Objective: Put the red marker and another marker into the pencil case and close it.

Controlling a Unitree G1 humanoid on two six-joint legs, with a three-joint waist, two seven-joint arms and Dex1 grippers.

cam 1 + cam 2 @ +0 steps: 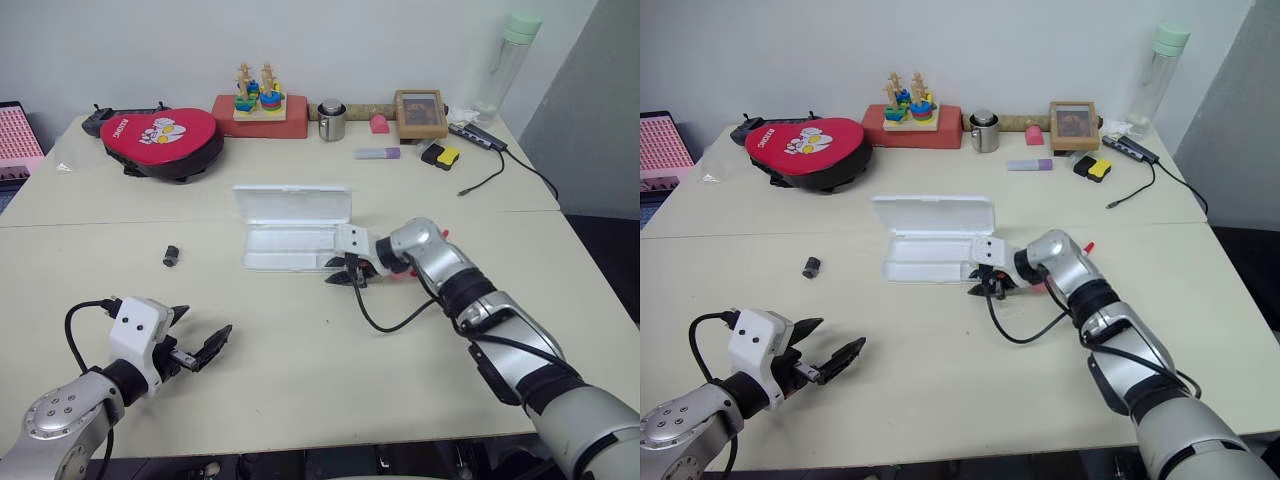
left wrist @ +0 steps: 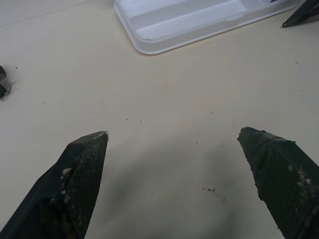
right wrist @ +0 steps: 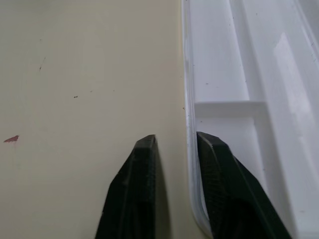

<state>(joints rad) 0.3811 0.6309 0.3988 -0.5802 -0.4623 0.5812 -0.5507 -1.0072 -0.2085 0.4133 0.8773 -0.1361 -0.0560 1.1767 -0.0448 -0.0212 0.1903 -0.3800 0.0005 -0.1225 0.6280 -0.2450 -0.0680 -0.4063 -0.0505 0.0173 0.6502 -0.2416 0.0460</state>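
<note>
The pencil case (image 1: 290,245) lies open mid-table, a white tray with its lid (image 1: 292,203) folded back. My right gripper (image 1: 347,275) sits at the tray's near right corner. In the right wrist view its fingers (image 3: 144,164) are nearly together astride the case's rim (image 3: 188,89), one outside on the table and one inside the tray. A red tip of the red marker (image 1: 443,233) shows past my right forearm. A pink bit (image 1: 400,275) shows under the wrist; the rest is hidden. My left gripper (image 1: 205,335) hovers open over bare table at the front left.
A purple marker (image 1: 377,153), a yellow-black item (image 1: 440,155) and a cable (image 1: 490,170) lie at the back right. At the back are a red pouch (image 1: 160,140), a metal cup (image 1: 331,120), a picture frame (image 1: 420,112) and a bottle (image 1: 505,60). A small black piece (image 1: 171,255) lies left of the case.
</note>
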